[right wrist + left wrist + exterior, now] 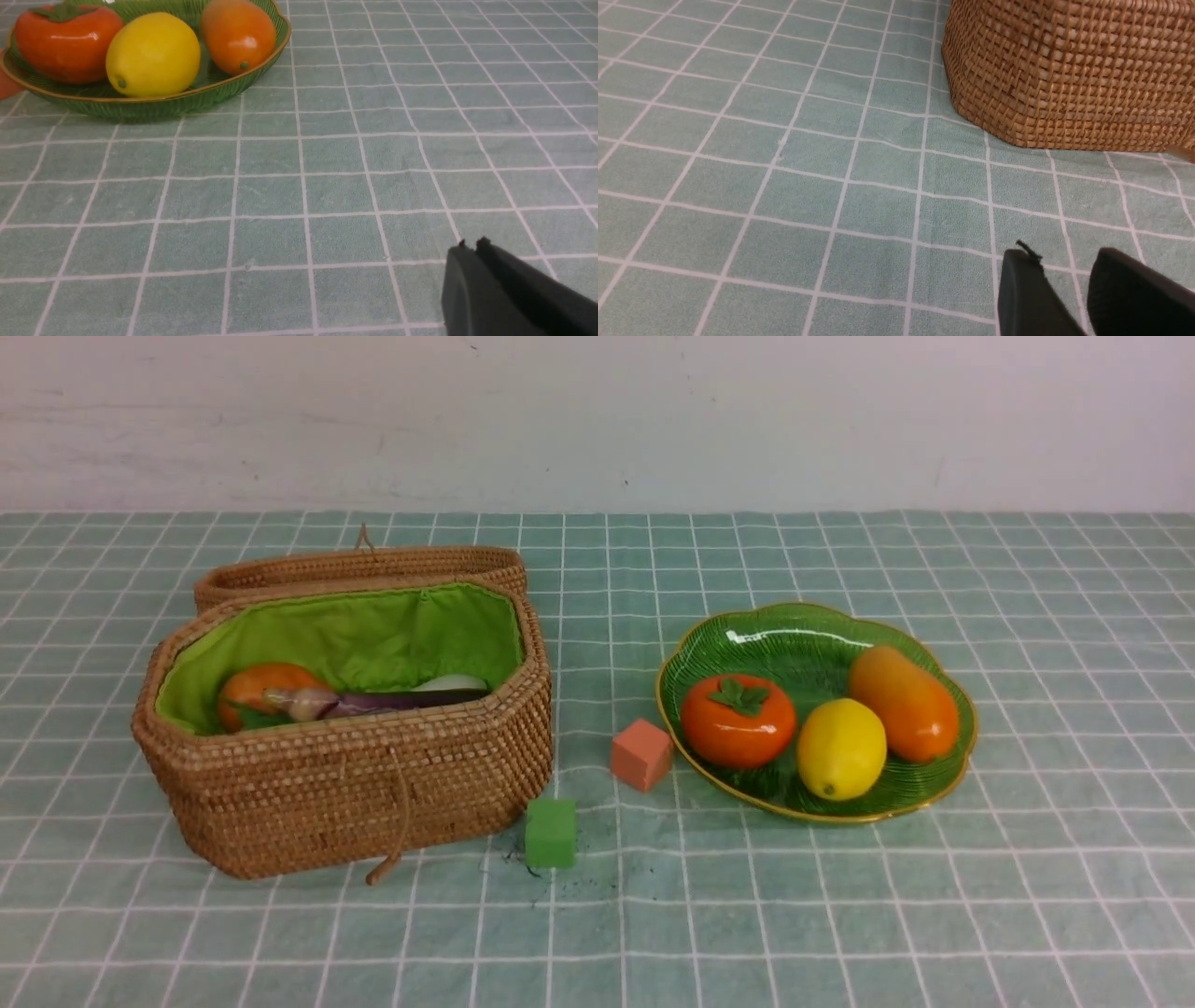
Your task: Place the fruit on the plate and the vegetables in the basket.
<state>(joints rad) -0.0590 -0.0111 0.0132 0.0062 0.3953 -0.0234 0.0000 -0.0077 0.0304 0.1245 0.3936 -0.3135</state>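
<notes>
Wicker basket point(1069, 70) on checked cloth point(784, 196), parted left gripper point(1064, 280) apart

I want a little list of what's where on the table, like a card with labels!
On green glass plate: round orange persimmon, yellow lemon, orange-yellow mango
In brown wicker basket: purple eggplant, orange bulb, something white
Loose on checked cloth: pink cube, green cube
Left fingers: apart, empty
Right fingers: together, empty
</notes>
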